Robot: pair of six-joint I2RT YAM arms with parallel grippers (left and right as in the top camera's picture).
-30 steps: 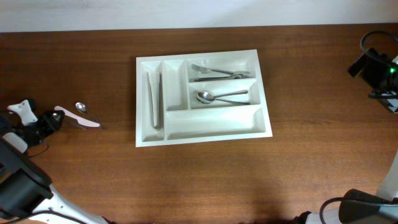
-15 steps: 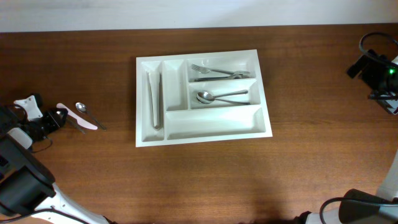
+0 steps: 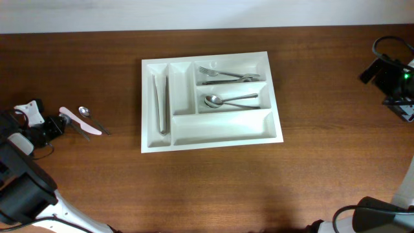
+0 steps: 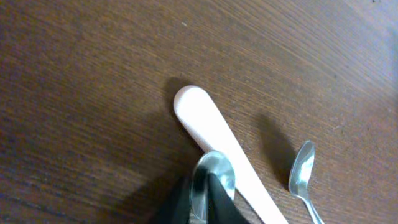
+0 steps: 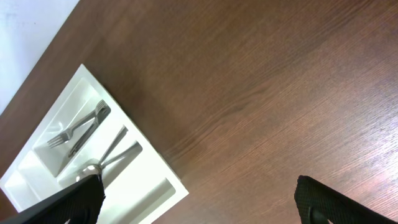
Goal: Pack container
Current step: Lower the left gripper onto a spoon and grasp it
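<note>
The container (image 3: 150, 139), a white tray, lies mid-table with forks (image 3: 226, 74), spoons (image 3: 228, 100) and a long metal piece (image 3: 160, 103) in its compartments. At the far left edge my left gripper (image 3: 57, 123) sits low over the table. In the left wrist view its black fingers (image 4: 219, 202) are shut on the bowl of a metal spoon (image 4: 214, 171). A white-handled utensil (image 4: 214, 140) lies just beyond it, and a small spoon (image 4: 303, 174) rests to the right. My right gripper (image 5: 205, 208) stands wide open above bare wood, far right of the container (image 5: 155, 186).
The white-handled utensil (image 3: 83, 124) and the small spoon (image 3: 86, 113) lie side by side left of the container. The right arm (image 3: 391, 77) and its cables hang at the table's far right edge.
The left gripper's fingers have come together and now clamp the spoon bowl; the arm stayed almost in place. The right arm has not moved.
</note>
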